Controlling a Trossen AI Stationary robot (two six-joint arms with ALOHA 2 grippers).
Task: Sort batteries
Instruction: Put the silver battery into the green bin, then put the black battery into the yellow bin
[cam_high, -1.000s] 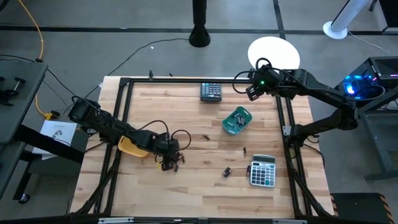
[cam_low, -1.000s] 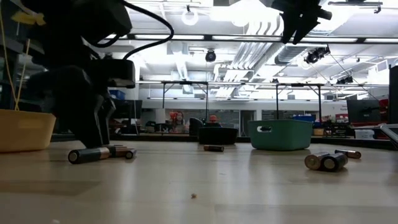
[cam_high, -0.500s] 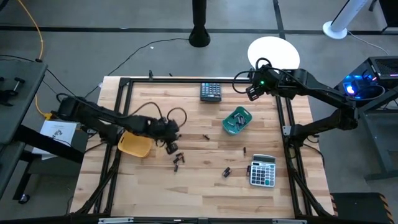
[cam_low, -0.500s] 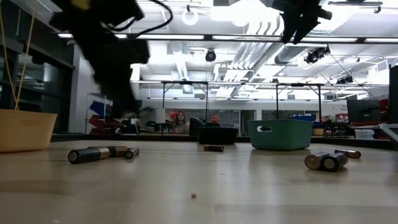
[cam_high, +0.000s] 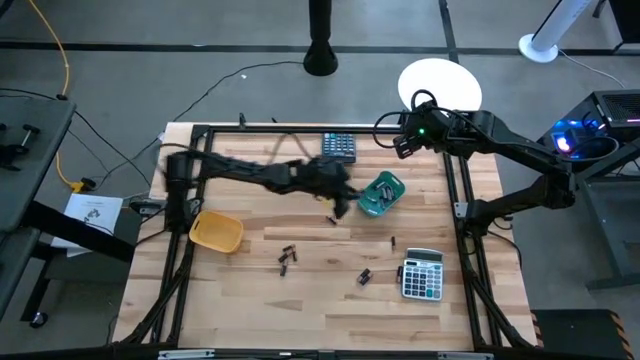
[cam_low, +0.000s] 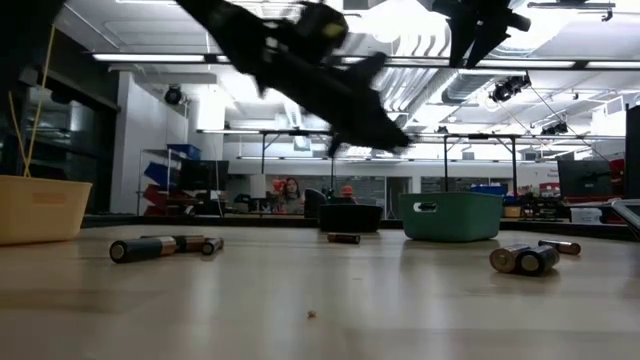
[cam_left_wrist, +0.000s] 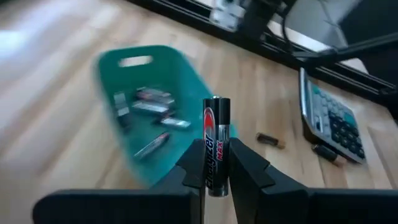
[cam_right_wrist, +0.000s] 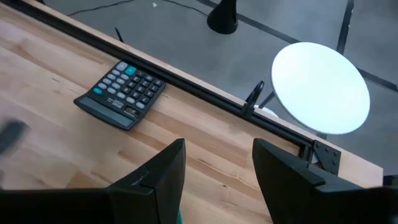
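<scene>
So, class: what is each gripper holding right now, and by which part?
The left gripper pinches one battery by its lower body, upright. The right gripper is open and holds nothing.

Teal tray (cam_high: 381, 194), yellow tray (cam_high: 217, 232), black-and-copper battery (cam_left_wrist: 216, 144)

**Bright overhead light, motion blur on the left arm**

Ceiling strip lights (cam_low: 300, 60) flared white in the low view, and the left arm (cam_low: 300, 60) smeared across them as a dark streak. The teal tray (cam_left_wrist: 149, 112) blurred in the left wrist view; the held battery (cam_left_wrist: 216, 146) stayed sharp. The tabletop (cam_high: 300, 290) was evenly lit, its shadows soft.
</scene>
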